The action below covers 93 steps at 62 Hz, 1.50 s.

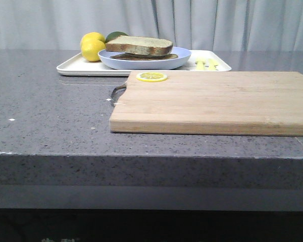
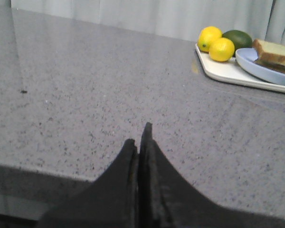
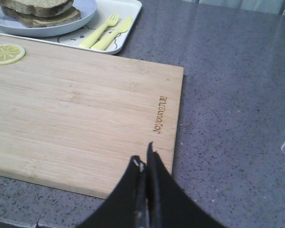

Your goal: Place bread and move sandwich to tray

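The thick bread lies on top of a thinner brown slice on the light-blue plate; together they form the sandwich. No egg shows between the slices. The plate sits on the white tray at the back of the counter. Neither gripper appears in the front view. My left gripper is shut and empty over bare grey counter, with the tray, plate and bread well away from it. My right gripper is shut and empty above the near edge of the wooden cutting board; the sandwich lies beyond the board.
The cutting board lies in front of the tray with a lemon slice at its far left corner. Two lemons and a green fruit sit on the tray's left end. A yellow fork and knife lie on its right end.
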{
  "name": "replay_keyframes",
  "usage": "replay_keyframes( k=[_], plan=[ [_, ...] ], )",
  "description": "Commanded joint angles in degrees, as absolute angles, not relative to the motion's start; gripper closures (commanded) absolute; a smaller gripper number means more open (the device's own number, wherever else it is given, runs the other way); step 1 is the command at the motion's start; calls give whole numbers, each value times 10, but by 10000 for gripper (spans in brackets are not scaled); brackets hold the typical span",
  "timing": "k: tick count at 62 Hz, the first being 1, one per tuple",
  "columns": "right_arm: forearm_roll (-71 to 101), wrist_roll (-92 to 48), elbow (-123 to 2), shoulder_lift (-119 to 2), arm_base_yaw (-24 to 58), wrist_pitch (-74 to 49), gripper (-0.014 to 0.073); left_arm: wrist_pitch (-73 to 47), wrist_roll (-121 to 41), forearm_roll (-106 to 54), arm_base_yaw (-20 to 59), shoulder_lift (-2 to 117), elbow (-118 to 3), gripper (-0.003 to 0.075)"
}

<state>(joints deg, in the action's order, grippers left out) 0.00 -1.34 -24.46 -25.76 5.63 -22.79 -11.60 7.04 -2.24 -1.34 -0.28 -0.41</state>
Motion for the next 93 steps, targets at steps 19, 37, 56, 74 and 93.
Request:
replay_keyframes(
  k=[19,37,56,74,93],
  plan=[
    [0,-15,-261,-260,54,-186,704,-76,77,-30,-15,-14,3,738],
    [0,-15,-261,-260,54,-186,704,-76,77,-30,-15,-14,3,738],
    [0,-15,-261,-260,54,-186,704,-76,77,-30,-15,-14,3,738],
    [-4,-15,-261,-260,54,-184,704,-76,77,-30,-15,-14,3,738],
    [-28,-25,-202,-216,39,8,704,-76,77,-30,-15,-14,3,738]
  ],
)
